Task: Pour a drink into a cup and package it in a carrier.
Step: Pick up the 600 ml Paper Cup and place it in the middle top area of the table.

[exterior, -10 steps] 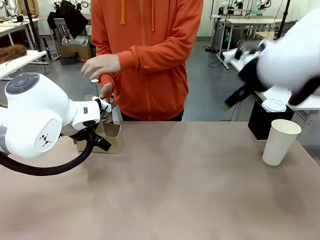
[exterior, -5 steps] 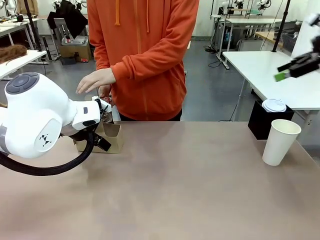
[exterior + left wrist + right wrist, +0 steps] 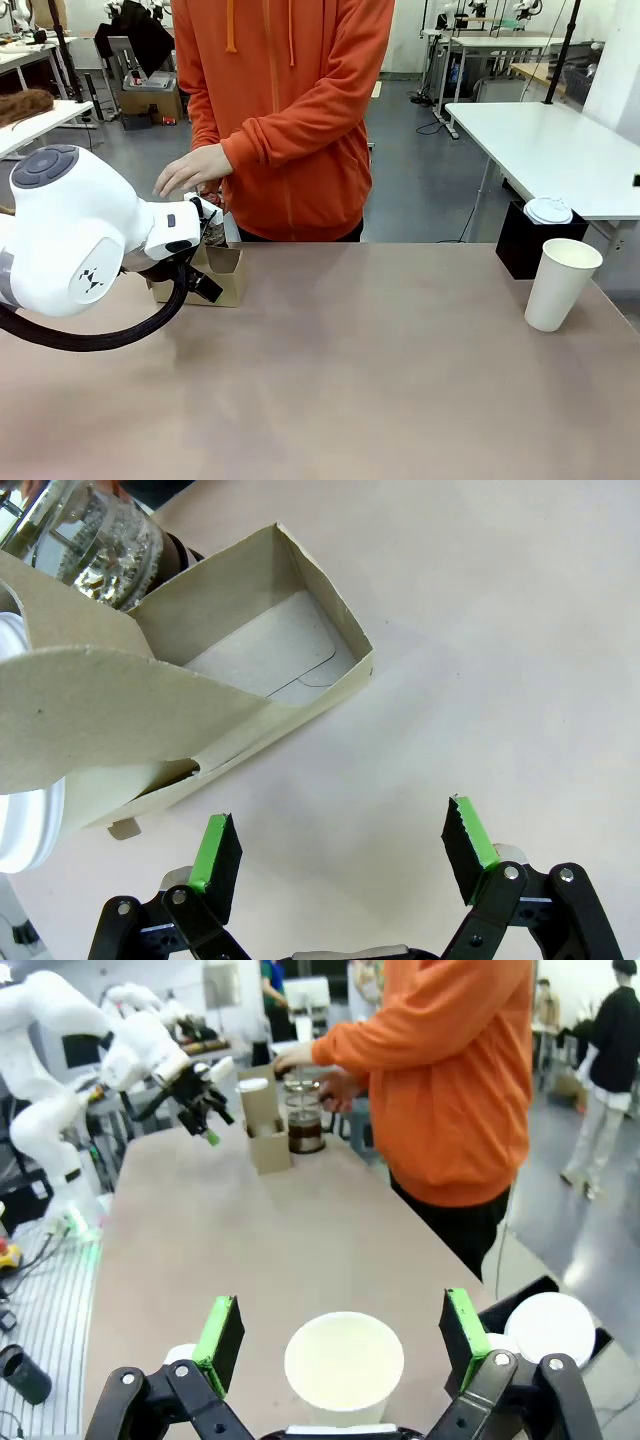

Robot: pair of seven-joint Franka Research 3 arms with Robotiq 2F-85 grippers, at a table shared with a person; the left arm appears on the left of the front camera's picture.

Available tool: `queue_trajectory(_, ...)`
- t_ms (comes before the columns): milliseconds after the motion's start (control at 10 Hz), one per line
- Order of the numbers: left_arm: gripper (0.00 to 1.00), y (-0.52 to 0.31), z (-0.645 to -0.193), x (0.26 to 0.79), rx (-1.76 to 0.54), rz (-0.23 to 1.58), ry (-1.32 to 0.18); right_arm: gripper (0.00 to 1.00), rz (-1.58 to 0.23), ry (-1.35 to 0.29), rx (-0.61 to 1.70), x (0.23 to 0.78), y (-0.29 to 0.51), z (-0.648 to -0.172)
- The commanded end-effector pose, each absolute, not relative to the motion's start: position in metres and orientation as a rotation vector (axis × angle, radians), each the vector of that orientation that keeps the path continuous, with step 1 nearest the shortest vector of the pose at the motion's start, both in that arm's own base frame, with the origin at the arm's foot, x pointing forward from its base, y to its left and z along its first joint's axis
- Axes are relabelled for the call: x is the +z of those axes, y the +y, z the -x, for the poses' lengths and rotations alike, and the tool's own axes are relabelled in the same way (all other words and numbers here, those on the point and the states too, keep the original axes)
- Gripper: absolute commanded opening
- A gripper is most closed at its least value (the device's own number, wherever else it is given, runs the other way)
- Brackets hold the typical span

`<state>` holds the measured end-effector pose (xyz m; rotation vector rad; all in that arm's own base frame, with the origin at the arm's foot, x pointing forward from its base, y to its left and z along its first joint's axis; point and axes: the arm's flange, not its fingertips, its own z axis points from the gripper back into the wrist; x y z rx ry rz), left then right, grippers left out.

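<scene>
Brown cardboard carrier [image 3: 226, 277] is set at the table's [image 3: 380, 380] ten o'clock, with one slot bare. The drink [image 3: 305, 1138] is kept in a jug [image 3: 95, 535] just behind it. The left gripper [image 3: 340, 840] is held spread and empty beside it. The cup [image 3: 562, 283] is stood near the three o'clock edge by a black box [image 3: 518, 248], framed ungrasped by the spread right gripper [image 3: 340, 1305]. The middle is left bare.

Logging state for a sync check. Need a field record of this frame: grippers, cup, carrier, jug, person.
left gripper: open, over bare table, beside carrier
right gripper: open, off to the right of cup
cup: upright, empty, at the table's right side
carrier: one slot empty
jug: beside carrier, dark liquid inside
person's hand: over the jug
</scene>
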<state>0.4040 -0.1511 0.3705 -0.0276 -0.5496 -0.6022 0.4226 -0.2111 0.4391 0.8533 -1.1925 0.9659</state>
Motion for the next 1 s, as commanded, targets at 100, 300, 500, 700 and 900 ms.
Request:
queue_trajectory(100,1.0,-0.151,-0.404,0.371,-0.602,0.028,-0.55,1.0,-0.958,-1.199,0.959,0.41,-0.227,-0.451)
queue_trajectory(300,1.0,-0.151,-0.404,0.371,-0.602,0.028,-0.55,1.0,-0.944,-1.205,0.944,0.402,-0.222,-0.432)
queue_trajectory(500,1.0,-0.151,-0.404,0.371,-0.602,0.028,-0.55,1.0,-0.944,-1.205,0.944,0.402,-0.222,-0.432)
queue_trajectory(700,1.0,-0.151,-0.404,0.371,-0.602,0.028,-0.55,1.0,-0.948,-1.197,0.945,0.398,-0.226,-0.439)
queue_trajectory(900,1.0,-0.151,-0.404,0.371,-0.602,0.028,-0.55,1.0,-0.889,-1.313,0.877,0.362,-0.227,-0.433)
